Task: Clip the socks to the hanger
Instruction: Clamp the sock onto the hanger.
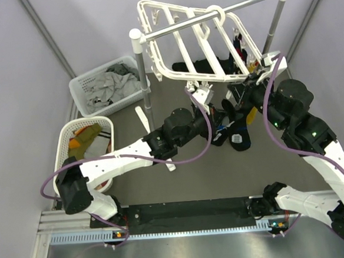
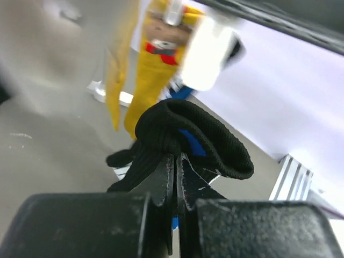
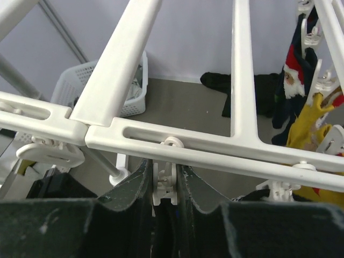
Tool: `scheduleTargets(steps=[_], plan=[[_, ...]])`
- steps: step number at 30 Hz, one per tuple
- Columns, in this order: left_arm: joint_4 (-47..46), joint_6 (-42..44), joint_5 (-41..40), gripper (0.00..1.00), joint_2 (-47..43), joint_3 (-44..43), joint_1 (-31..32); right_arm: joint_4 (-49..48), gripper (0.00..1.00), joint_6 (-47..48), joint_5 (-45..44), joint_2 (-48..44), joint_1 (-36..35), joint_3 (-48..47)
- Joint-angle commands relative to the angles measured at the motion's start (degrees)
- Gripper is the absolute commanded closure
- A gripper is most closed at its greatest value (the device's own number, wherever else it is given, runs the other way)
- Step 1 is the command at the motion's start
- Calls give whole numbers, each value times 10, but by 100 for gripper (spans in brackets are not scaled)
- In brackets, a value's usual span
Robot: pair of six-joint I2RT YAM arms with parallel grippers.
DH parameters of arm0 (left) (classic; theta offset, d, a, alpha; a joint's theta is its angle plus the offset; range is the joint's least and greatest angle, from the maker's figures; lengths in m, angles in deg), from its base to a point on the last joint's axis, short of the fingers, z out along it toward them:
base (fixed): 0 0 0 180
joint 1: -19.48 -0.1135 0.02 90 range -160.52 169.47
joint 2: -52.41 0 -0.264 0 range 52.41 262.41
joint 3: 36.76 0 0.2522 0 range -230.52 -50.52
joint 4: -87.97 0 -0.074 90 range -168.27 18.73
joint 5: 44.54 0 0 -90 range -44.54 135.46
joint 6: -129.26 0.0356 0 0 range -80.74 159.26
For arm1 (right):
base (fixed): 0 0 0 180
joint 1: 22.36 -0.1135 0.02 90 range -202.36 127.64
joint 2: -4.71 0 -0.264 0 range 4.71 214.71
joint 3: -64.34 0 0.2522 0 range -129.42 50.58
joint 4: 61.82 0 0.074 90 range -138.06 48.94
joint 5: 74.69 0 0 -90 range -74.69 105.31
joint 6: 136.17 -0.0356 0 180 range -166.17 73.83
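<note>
The white hanger (image 1: 198, 41) hangs tilted from the grey pole. Several socks hang from its right side, among them a yellow one (image 3: 309, 121) and a Santa-patterned one (image 3: 293, 86). My left gripper (image 1: 214, 125) is below the hanger's near edge. In the left wrist view it (image 2: 176, 158) is shut on a black sock with blue and white marks (image 2: 199, 137), held bunched above the jaws, with the yellow sock (image 2: 148, 75) hanging behind. My right gripper (image 1: 246, 88) is at the hanger's near bar (image 3: 215, 145). It (image 3: 165, 172) is shut on a small white clip (image 3: 164, 185) dangling under that bar.
A white basket of pale grey cloths (image 1: 107, 86) stands at the back left. A second white basket (image 1: 81, 141) with more items is nearer left. The grey pole rack (image 1: 246, 3) has an upright (image 1: 143, 78) and white feet. A black garment (image 3: 242, 86) lies on the floor behind.
</note>
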State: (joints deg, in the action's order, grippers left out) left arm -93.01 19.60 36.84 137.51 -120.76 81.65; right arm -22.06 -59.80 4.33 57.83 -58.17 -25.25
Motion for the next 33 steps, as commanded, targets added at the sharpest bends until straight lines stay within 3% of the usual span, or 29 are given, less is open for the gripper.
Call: scheduleTargets(steps=[1, 9, 18, 33], plan=[[-85, 101, 8, 100, -34, 16, 38, -2, 91, 2, 19, 2, -3, -6], [-89, 132, -22, 100, -47, 29, 49, -2, 91, 5, 15, 1, -3, -10], [-21, 154, -104, 100, -31, -39, 48, 3, 91, 10, 21, -11, -3, -19], [56, 132, -148, 100, -13, -78, 48, 4, 91, 24, 14, -23, -4, -25]])
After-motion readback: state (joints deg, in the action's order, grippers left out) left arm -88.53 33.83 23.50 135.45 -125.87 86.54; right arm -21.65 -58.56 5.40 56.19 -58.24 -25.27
